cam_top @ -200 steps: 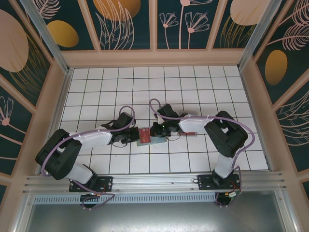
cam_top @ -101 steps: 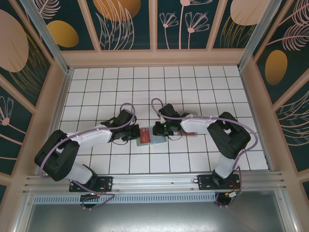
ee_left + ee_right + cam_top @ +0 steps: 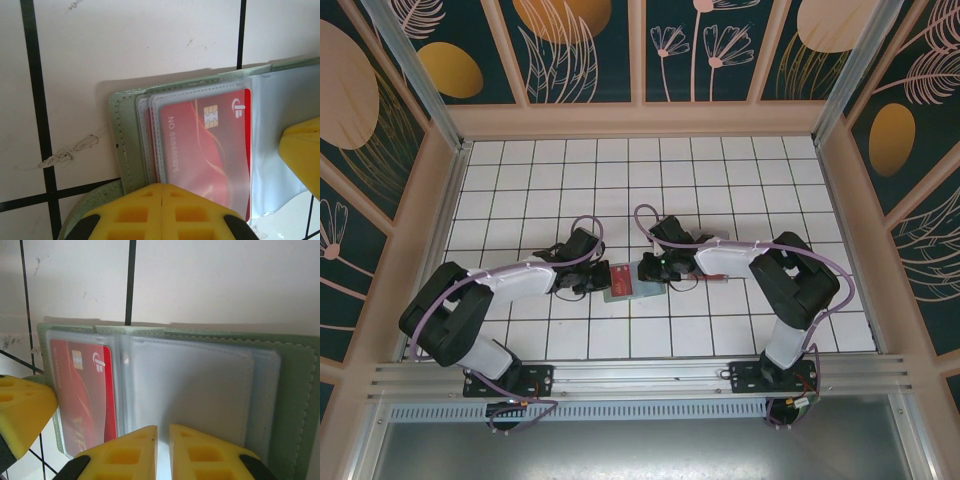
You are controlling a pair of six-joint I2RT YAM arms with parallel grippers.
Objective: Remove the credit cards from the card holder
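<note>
- The left gripper [image 3: 162, 190] sits at the bottom centre of the left wrist view. Its 2 yellow fingers are pressed together, with only a hairline seam between them.
- Its tips lie over the near edge of the holder [image 3: 119, 135]. I cannot tell whether anything is pinched between them.
- Just beyond the tips, 1 red card [image 3: 205, 150] fills the middle of that view. It has a chip, a white logo and a printed number, and it is tucked inside a clear sleeve [image 3: 150, 107].
- More clear sleeves are stacked behind it, against the holder's stitched green edge.
- The right gripper [image 3: 162, 435] sits at the bottom centre of the right wrist view. Its fingers are nearly together, and the thin slit between them shows pale sleeve plastic, so it is not yet clamped on the near edge of the holder's sleeves.
- In that view the holder [image 3: 300, 390] lies open across the frame. Pale sleeves with no card visible in them fill the middle and right, and the red card [image 3: 85, 390] is at the left.
- A yellow finger of the left gripper shows at the lower left of the right wrist view, beside the card.
- From above, the 2 grippers [image 3: 592, 282] [image 3: 650, 270] meet at the holder [image 3: 640, 290] from the left and right.
- The holder lies flat on the white tiled worktop [image 3: 720, 180], slightly below the centre of the top view, with its red card [image 3: 620, 277] on the left half.
</note>
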